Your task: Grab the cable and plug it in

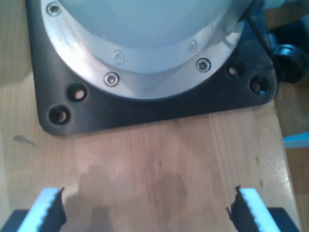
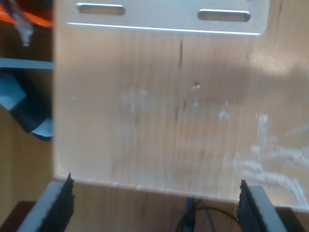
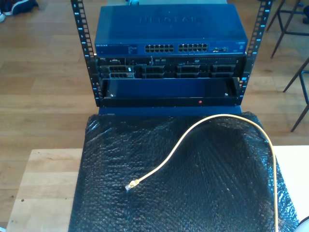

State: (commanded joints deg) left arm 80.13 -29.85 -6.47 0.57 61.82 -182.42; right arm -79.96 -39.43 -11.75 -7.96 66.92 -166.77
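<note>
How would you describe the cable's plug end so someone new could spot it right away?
Start at the blue network switch in the rack, then drop down to the black bubble-wrap mat in front of it. The cable arcs across the mat; its plug lies toward the exterior view's lower left, a small clear tip, at the end of the pale yellow cable.
</note>
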